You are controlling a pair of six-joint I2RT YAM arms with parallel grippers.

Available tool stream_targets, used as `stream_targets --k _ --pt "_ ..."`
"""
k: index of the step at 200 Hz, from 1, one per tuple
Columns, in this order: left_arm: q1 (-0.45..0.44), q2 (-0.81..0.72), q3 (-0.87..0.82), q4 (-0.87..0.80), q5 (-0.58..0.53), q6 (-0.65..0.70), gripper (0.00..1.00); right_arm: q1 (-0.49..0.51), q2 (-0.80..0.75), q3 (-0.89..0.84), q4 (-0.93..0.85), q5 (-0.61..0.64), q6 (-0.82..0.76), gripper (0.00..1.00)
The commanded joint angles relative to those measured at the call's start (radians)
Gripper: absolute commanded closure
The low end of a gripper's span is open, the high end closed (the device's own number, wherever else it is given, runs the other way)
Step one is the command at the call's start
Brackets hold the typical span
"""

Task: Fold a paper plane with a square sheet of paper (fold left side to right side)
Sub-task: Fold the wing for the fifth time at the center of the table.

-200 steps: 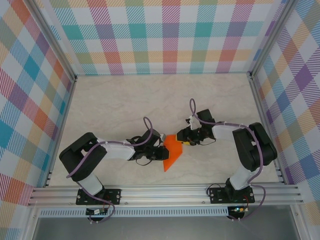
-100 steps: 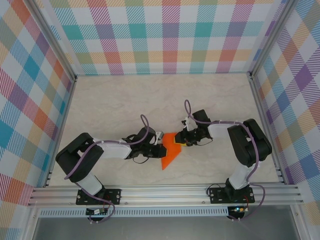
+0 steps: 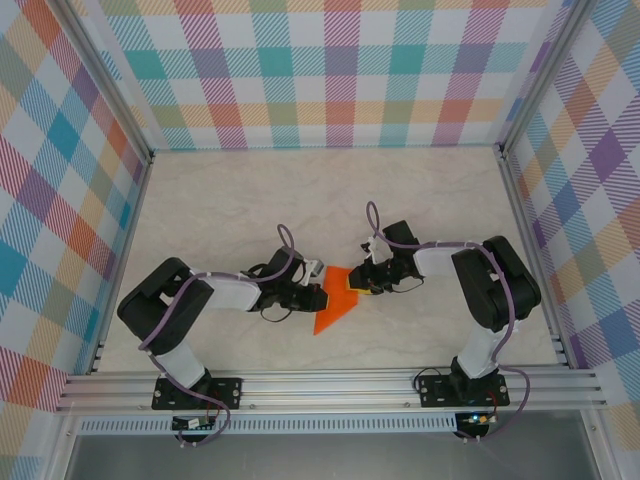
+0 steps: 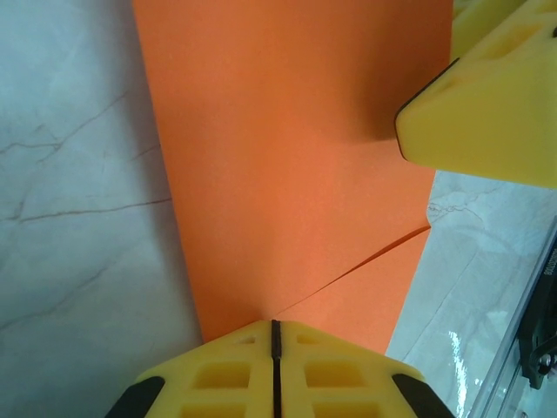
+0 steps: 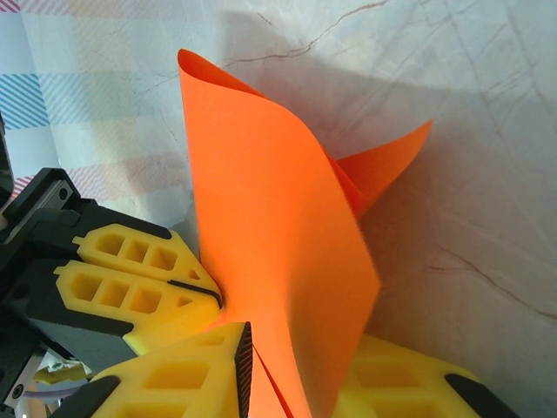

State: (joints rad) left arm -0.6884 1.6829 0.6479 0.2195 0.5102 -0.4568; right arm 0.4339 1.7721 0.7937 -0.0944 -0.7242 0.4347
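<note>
I read left gripper (image 4: 275,326) clamped on paper (image 4: 278,174) edge as anchor; right gripper (image 5: 300,353) pinching the raised flap, likely to fold it across.

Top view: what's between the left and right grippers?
The orange sheet of paper; top view shows it bridging the left gripper and right gripper. Left wrist view: left gripper shut on its edge.

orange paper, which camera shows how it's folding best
Right wrist: the orange paper stands up curled, with its layers and a lifted corner plain to see. Left wrist gives a flat close-up with one crease line. Top external shows its whole outline, but small.
</note>
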Motion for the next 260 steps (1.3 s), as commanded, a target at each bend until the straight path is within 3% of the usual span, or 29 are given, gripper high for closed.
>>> stream_targets --k 1,37,70,116,162,186,217,260 --pt "0.018 0.04 0.022 0.006 0.012 0.028 0.93 0.011 0.016 0.016 0.028 -0.035 0.012 0.76" --pt "0.037 0.067 0.048 0.005 0.03 0.039 0.94 0.017 0.027 0.029 0.007 -0.009 0.036 0.79" --pt "0.05 0.052 0.044 0.01 0.039 0.049 0.92 0.018 0.029 0.031 -0.007 0.003 0.056 0.95" --pt "0.051 -0.011 0.041 -0.042 0.038 0.092 0.79 0.018 0.012 0.055 -0.11 0.073 0.039 1.0" --pt "0.035 -0.187 0.036 -0.174 -0.021 0.131 0.62 0.019 0.017 0.063 -0.12 0.079 0.041 1.0" --pt "-0.027 -0.303 0.033 -0.262 -0.122 0.154 0.54 0.021 0.018 0.071 -0.125 0.08 0.04 1.0" --pt "-0.194 -0.398 0.053 -0.404 -0.328 0.185 0.49 0.024 0.02 0.08 -0.131 0.079 0.043 1.0" --pt "-0.42 -0.266 0.17 -0.546 -0.598 0.205 0.44 0.025 0.02 0.085 -0.143 0.076 0.051 1.0"
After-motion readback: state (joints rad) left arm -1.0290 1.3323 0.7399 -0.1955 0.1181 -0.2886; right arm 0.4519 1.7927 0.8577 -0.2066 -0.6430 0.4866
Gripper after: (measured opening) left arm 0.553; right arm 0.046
